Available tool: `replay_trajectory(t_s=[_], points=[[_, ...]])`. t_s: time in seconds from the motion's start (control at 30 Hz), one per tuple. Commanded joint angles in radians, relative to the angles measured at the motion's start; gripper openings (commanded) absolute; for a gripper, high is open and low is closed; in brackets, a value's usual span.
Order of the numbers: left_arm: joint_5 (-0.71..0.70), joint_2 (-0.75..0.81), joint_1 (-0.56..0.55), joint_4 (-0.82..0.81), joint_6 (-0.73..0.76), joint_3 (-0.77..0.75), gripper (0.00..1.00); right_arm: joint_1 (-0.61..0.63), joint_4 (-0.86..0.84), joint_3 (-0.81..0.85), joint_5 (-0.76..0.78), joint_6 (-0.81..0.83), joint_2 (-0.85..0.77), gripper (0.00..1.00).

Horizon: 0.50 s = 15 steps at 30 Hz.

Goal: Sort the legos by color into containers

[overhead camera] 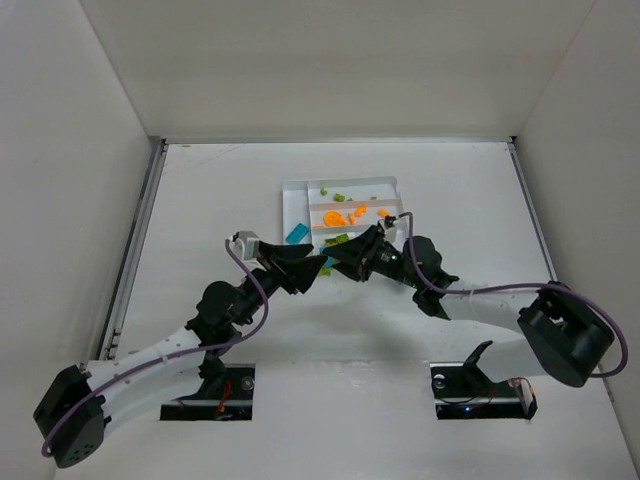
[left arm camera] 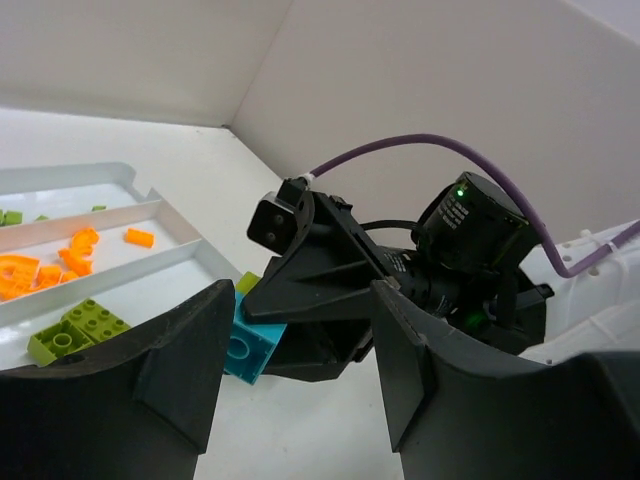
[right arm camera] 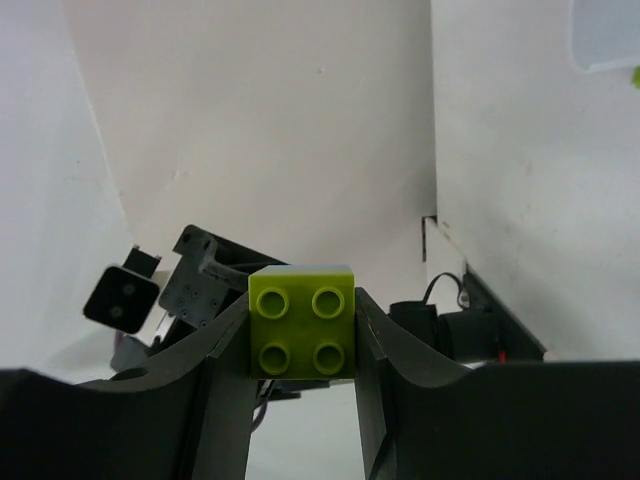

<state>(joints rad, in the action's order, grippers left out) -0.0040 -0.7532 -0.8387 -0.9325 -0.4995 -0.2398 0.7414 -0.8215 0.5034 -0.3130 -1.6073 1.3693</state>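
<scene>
White counter [overhead camera: 200, 200], walled in all round, two arms meeting nose to nose in the middle of the frame. The left fingers [left arm camera: 185, 370] are spread wide with nothing in them. The right fingers [right arm camera: 215, 375] are pinching a lime green lego [right arm camera: 302, 335], with a teal lego [left arm camera: 250, 345] right by them. Just behind, the white tray [overhead camera: 292, 200] has orange legos [overhead camera: 335, 215] in its middle lane and lime ones in the lanes either side.
</scene>
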Motion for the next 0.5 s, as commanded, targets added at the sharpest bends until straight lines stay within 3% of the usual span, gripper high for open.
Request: replay_trajectory(t_s=[0.0,0.27,0.47], points=[[0.024,0.072,-0.026,0.07,0.105,-0.001,0.53,0.008,-0.067,-0.008,0.002,-0.048,-0.082,0.24],[-0.004,0.088,-0.096,0.136,0.185,-0.012,0.63,0.0,-0.002,-0.026,-0.032,-0.045,-0.191,0.23],[-0.039,0.009,-0.159,0.116,0.252,-0.049,0.63,-0.001,0.001,-0.034,-0.051,-0.039,-0.187,0.23]])
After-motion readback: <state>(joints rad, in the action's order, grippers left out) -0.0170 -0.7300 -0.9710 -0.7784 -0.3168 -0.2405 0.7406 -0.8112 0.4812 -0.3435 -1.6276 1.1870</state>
